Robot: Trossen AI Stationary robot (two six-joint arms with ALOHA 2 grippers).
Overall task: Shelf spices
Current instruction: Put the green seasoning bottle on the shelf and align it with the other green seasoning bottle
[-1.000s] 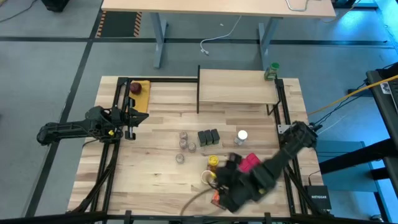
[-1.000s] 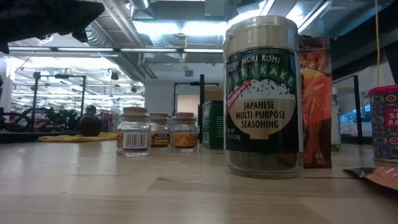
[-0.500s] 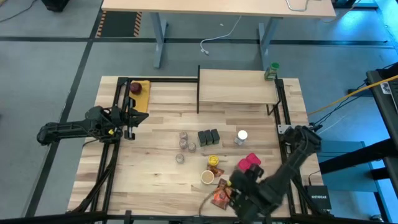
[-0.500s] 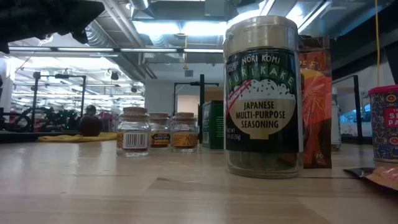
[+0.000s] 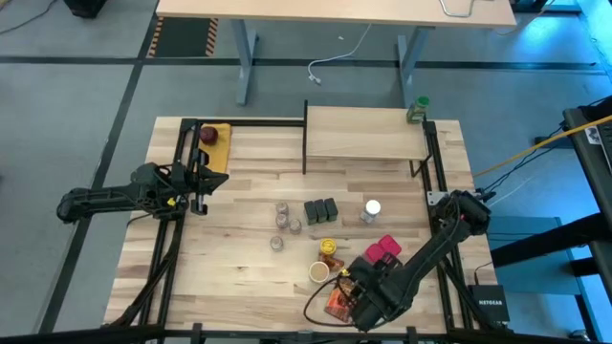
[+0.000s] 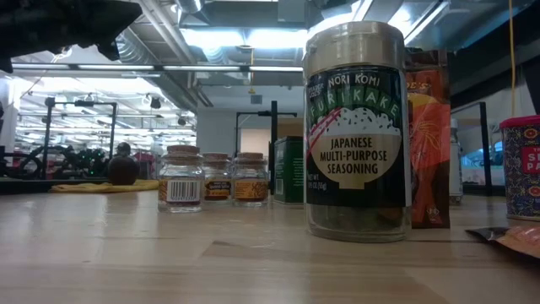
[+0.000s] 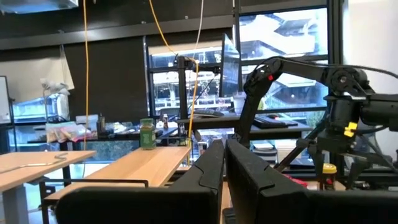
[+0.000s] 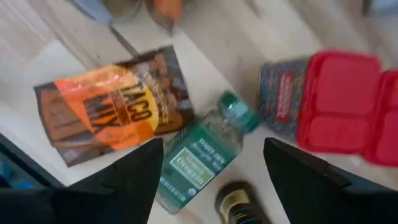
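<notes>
A: Status of right gripper (image 8: 211, 168)?
B: Fingers spread apart, above a green-lidded jar (image 8: 202, 152) lying at table (image 5: 229, 258) six o'clock, taco mix packet (image 8: 109, 112) beside.
A: Left gripper (image 7: 224, 171)?
B: Fingers pressed together, empty, at nine o'clock. Shelf (image 5: 365, 132): twelve o'clock.

**Workshop room around the rig**

Grey floor (image 5: 76, 86) all round, dark seams running across it. A pale desk (image 5: 335, 9) on grey legs stands past the far edge, white cable (image 5: 330, 59) lying under it. Low view shows exposed ceiling ducts (image 6: 169, 51) and bright strip lights (image 6: 245, 37). Big windows (image 7: 283, 56) behind.
</notes>
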